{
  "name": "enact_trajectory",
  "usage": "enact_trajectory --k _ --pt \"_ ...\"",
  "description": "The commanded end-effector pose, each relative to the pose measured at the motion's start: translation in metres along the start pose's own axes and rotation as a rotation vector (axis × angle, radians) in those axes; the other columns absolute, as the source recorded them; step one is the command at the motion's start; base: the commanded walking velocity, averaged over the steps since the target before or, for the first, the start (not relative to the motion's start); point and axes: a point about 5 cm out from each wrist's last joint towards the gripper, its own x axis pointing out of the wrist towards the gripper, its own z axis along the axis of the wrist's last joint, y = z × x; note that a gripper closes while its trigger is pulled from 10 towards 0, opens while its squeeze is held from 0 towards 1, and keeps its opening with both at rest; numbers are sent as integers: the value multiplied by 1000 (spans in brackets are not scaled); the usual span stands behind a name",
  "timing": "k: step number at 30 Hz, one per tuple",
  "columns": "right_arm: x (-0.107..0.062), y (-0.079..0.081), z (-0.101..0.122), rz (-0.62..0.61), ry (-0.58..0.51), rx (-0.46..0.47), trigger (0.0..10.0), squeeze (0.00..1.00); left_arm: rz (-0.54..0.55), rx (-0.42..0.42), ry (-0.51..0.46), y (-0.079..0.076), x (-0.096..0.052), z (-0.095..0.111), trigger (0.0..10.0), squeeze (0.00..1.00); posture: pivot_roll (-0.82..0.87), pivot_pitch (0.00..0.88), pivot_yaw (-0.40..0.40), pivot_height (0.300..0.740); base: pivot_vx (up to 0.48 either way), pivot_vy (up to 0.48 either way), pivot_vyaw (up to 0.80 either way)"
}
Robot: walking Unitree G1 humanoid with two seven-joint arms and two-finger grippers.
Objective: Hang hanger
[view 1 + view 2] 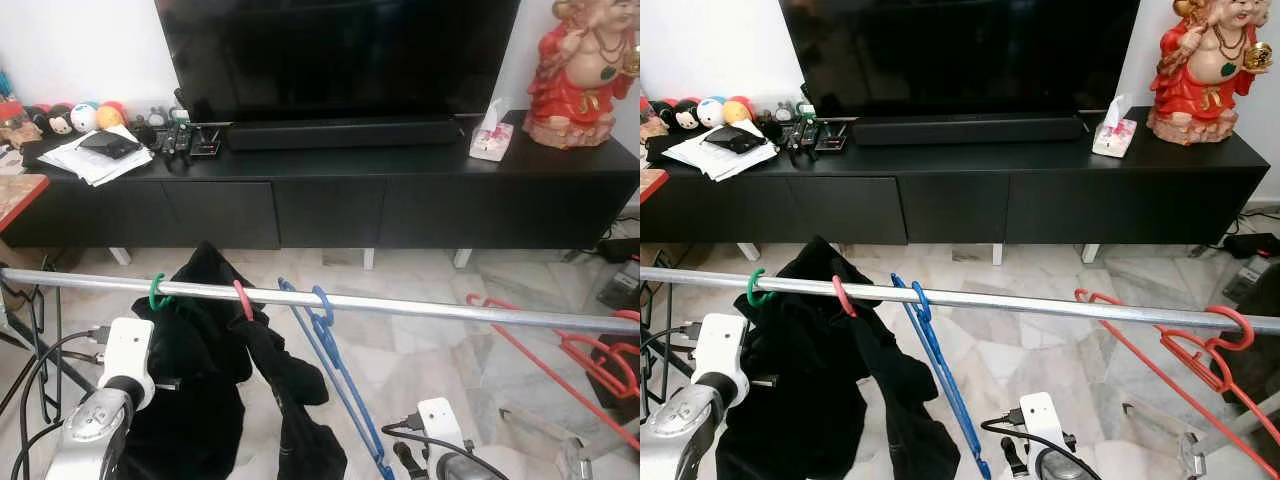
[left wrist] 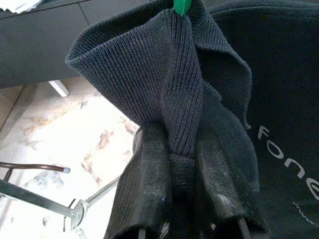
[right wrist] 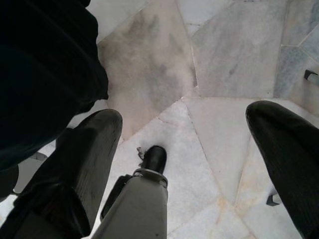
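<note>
A silver rail (image 1: 400, 305) crosses in front of me. A green hanger hook (image 1: 156, 293) and a pink hanger hook (image 1: 243, 300) sit on it and carry a black garment (image 1: 215, 370). Two blue hangers (image 1: 335, 365) hang bare beside it, and red hangers (image 1: 590, 360) hang at the right end. My left gripper (image 2: 182, 144) is shut on a fold of the black knit fabric, just below the green hanger (image 2: 181, 6). Down low on the right, my right gripper (image 3: 183, 115) is open over the marble floor, holding nothing.
A long black TV cabinet (image 1: 330, 200) stands behind the rail with a TV (image 1: 340, 50), a red statue (image 1: 580, 75), a tissue box (image 1: 491, 140) and papers (image 1: 95, 155). The rack's metal legs (image 1: 1200, 440) stand at the lower right. My own leg (image 3: 144, 199) shows below the right gripper.
</note>
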Motion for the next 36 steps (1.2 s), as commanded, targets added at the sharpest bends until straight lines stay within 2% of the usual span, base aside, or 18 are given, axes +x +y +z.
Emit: enact_trajectory --k 1,4,5,6,15,20,24,27,36 --pt "0 2 -1 7 5 -4 10000 0 -12 17 67 -6 -6 -16 10000 0 -58 0 59 740 0 0 0" --pt "0 2 -1 8 5 -5 10000 0 -1 7 54 -6 -7 -15 10000 0 -57 0 59 740 0 0 0" --pt "0 2 -1 8 5 -4 10000 0 4 1 44 -6 -7 -14 10000 812 -57 0 59 740 0 0 0" --pt "0 2 -1 8 5 -4 10000 0 8 -8 29 -6 -7 -12 10000 1000 -56 0 59 740 0 0 0" --pt "0 2 -1 8 4 -6 10000 0 28 -62 -87 -2 -12 6 10000 1000 -53 0 57 740 0 0 0" --pt "0 2 -1 8 5 -8 10000 0 34 -84 -121 -2 -16 9 10000 1000 -53 0 56 740 0 0 0" --pt "0 1 -1 8 5 -8 10000 0 5 -107 -152 -6 -24 12 10000 1000 -50 0 53 740 0 0 0" --pt "0 1 -1 7 4 -8 10000 0 -48 -108 -165 -14 -39 12 10000 1000 -50 0 54 740 0 0 0" --pt "0 1 -1 7 3 -9 10000 0 -29 -106 -187 -15 -48 15 10000 1000 -45 0 52 740 0 0 0"
